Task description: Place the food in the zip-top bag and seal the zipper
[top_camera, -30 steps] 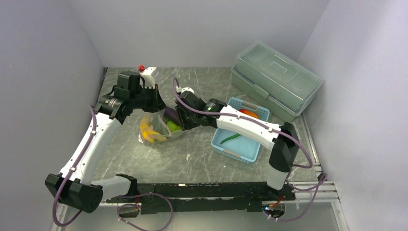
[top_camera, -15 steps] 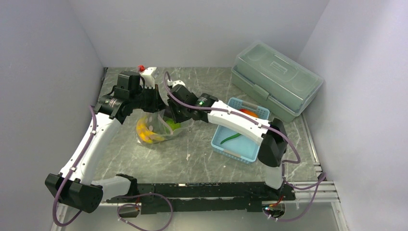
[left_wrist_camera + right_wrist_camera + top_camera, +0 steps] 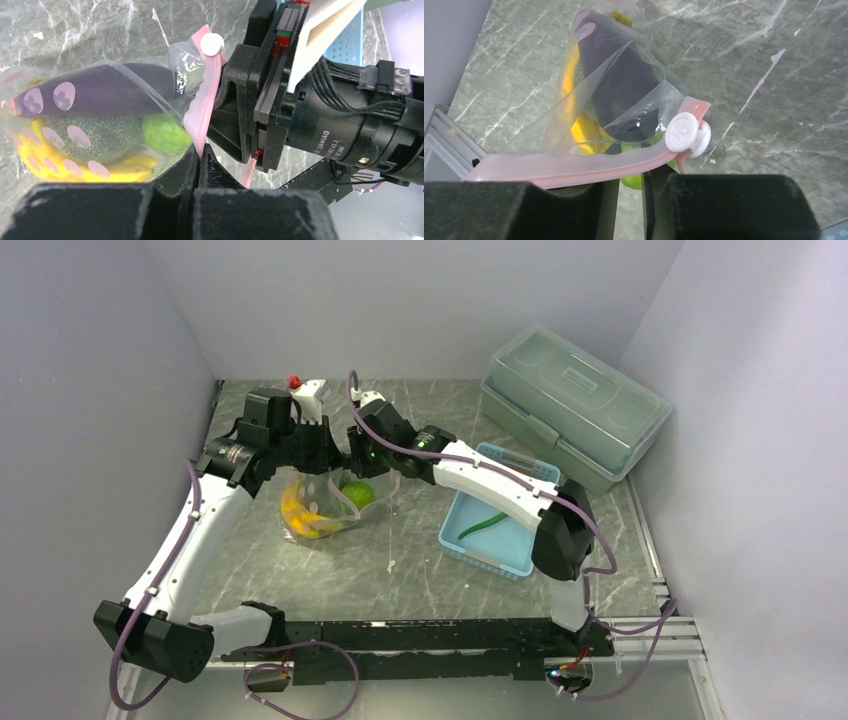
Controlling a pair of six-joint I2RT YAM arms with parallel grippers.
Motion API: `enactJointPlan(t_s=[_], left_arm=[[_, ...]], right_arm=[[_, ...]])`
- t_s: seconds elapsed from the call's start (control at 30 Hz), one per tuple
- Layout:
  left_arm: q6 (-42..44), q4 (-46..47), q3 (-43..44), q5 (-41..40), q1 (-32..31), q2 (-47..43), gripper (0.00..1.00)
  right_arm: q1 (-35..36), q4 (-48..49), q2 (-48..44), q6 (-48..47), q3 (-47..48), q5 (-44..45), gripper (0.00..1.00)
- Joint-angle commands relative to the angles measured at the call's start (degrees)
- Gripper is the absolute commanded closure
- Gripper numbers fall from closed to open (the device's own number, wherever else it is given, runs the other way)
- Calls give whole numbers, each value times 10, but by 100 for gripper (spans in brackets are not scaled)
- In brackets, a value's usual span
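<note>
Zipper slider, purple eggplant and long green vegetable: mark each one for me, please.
zipper slider (image 3: 687,132), right wrist view, on its round white face.
purple eggplant (image 3: 100,94), left wrist view, on the dark middle of its body.
long green vegetable (image 3: 482,526), top external view, about midway along its length.

The right arm (image 3: 500,490) swings back and left, carrying the right gripper (image 3: 624,181) off the flank of the zip-top bag (image 3: 318,512) and up to its mouth. Its jaws narrow to a slit at the pink zipper (image 3: 574,167), beside the white slider (image 3: 685,134). The bag slides a touch left, and the lime-green fruit (image 3: 358,494) comes uncovered.
</note>
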Motion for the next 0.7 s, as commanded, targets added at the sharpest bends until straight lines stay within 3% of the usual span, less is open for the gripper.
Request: enactJointPlan(t_s=[0.0,0.37,0.67], left_arm=[[11,26,3,24,-4,-9,100],[7,20,5,-7,-4,-3,100],[4,20,3,-15,-4,-1,100]], right_arm=[[-6,49,11,-10,7,-23,76],[-6,52,-52,-27,-28,-22,74],[-6,32,-134,-39,-87,-7,65]])
